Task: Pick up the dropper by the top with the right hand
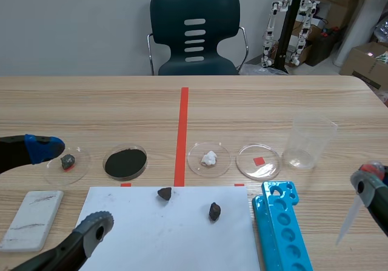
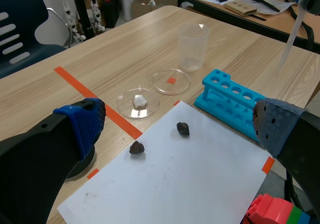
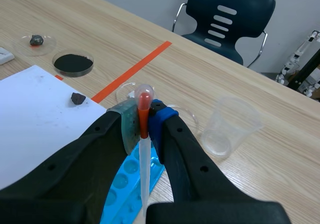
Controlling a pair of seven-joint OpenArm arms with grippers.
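Note:
The dropper (image 3: pixel 144 149), a clear plastic pipette with a red band below its bulb, is pinched at its top between the pads of my right gripper (image 3: pixel 143 119). It hangs tip down in the air to the right of the blue tube rack (image 3: pixel 129 181). In the scene view the right gripper (image 1: pixel 367 179) sits at the right edge with the dropper (image 1: pixel 348 217) slanting down from it. The dropper (image 2: pixel 294 29) also shows far ahead in the left wrist view. My left gripper (image 1: pixel 60 186) is open at the table's left, holding nothing, its pads (image 2: pixel 82 126) wide apart.
A clear beaker (image 1: pixel 309 141) stands at the right. Several petri dishes line the middle: one with a dark stone (image 1: pixel 68 160), one with black powder (image 1: pixel 125 162), one with white bits (image 1: pixel 209 158), one with a red mark (image 1: pixel 259 161). Two dark stones (image 1: pixel 214 211) lie on white paper (image 1: pixel 170 231). A white block (image 1: pixel 31 219) lies left.

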